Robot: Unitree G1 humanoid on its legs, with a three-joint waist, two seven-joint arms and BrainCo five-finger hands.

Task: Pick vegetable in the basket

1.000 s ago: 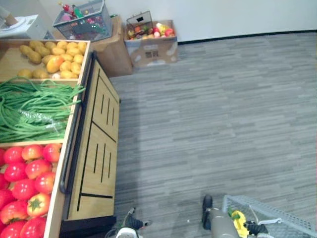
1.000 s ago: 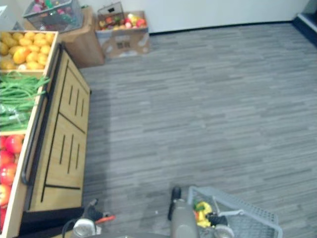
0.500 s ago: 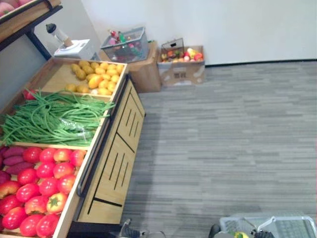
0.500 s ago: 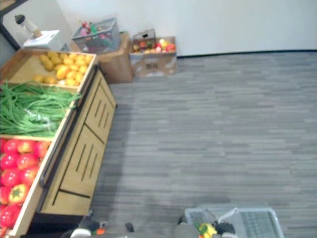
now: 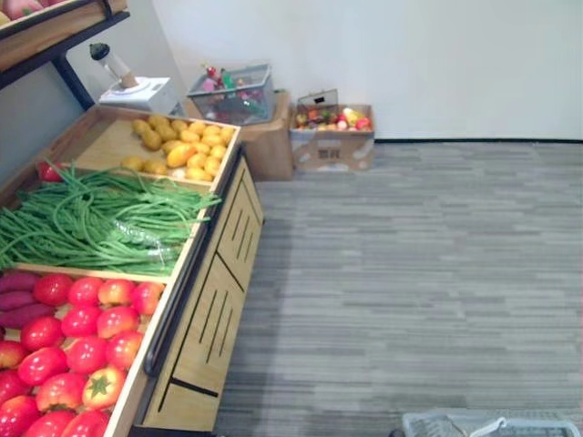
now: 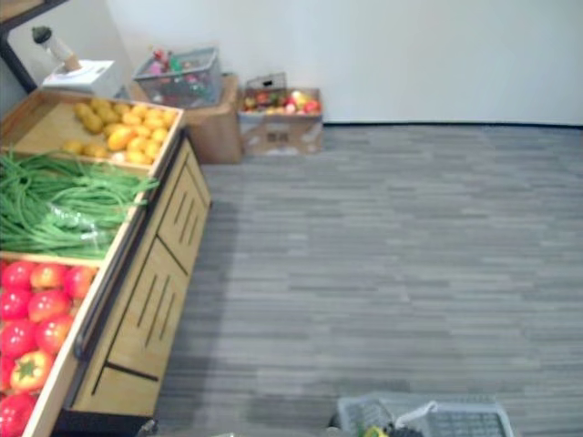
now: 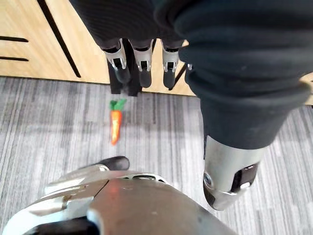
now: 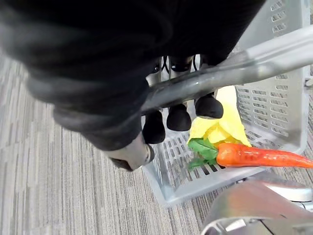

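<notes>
A produce stand (image 5: 217,305) of green beans (image 5: 100,217) and tomatoes (image 5: 80,330) stands on the robot's left, nearer the left robot hand (image 7: 142,62), whose straight fingers hang empty. The right robot hand (image 8: 178,116) curls round the handle of the grey basket (image 8: 286,73), one carrot (image 8: 259,155) inside. A stray carrot (image 7: 115,126) lies on the floor (image 7: 54,115) beyond the left fingertips, leaves toward the stand.

produce stand (image 5: 219,300) left | bins near to far: tomatoes (image 5: 77,319), long beans (image 5: 100,223), rounded produce (image 5: 182,146) | carton (image 5: 332,150) behind, against wall (image 5: 410,64) | basket (image 8: 279,98) hanging from right hand, carrot (image 8: 259,155) inside | loose carrot (image 7: 115,126) on floor before stand base
</notes>
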